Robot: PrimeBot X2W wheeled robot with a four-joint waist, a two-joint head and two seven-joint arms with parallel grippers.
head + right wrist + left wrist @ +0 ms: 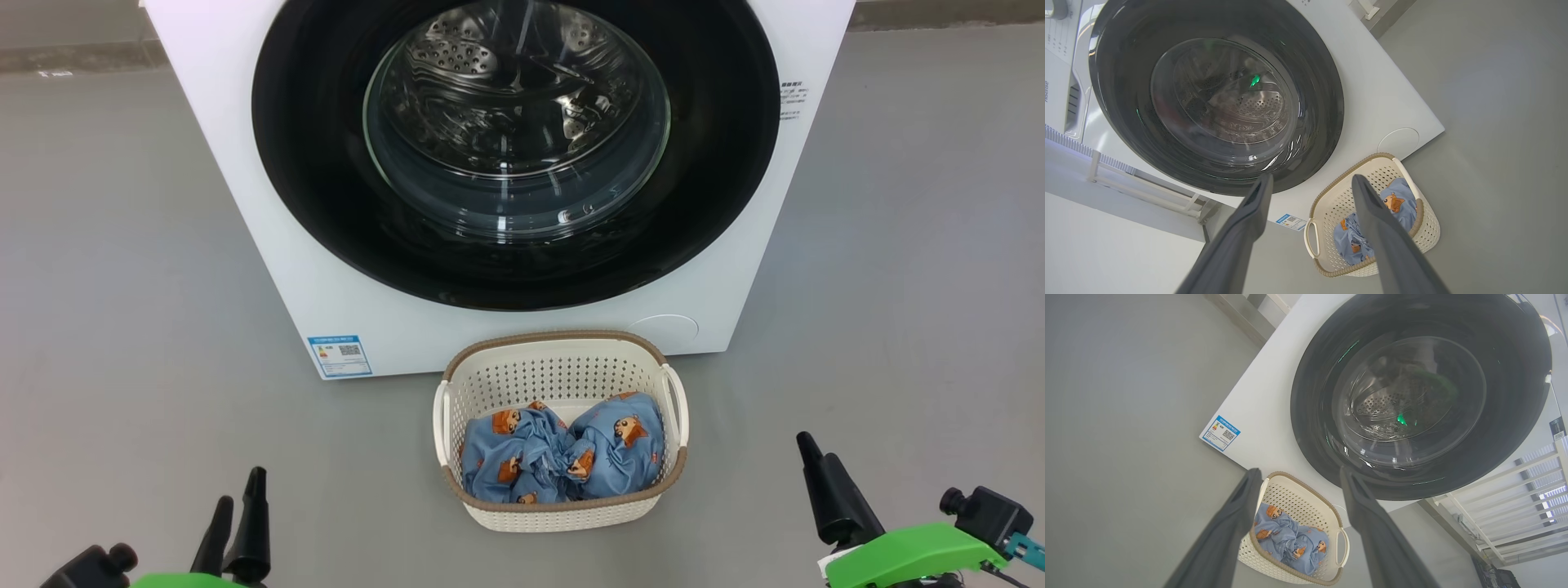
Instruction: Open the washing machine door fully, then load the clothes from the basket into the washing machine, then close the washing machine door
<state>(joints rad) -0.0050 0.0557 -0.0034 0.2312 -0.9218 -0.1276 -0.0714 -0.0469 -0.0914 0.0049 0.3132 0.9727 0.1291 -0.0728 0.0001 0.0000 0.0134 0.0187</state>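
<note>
The washing machine [392, 335] stands in front of me with its door [514, 139] shut, the black rim flat against the white front. Through the glass bowl I see the steel drum. The basket [563, 335] sits on the floor just before the machine, holding the blue clothes [563, 457] with their orange-brown figures. My left gripper [241, 487] is low at the left and my right gripper [815, 449] low at the right, both well short of the basket. In the wrist views the left gripper [1300, 471] and the right gripper [1313, 177] stand open and empty.
Grey floor [122, 286] stretches on both sides of the machine. A blue label [340, 355] is stuck at its lower left and a round cover [665, 328] sits at its lower right. A white slatted rack [1515, 486] stands beside the machine.
</note>
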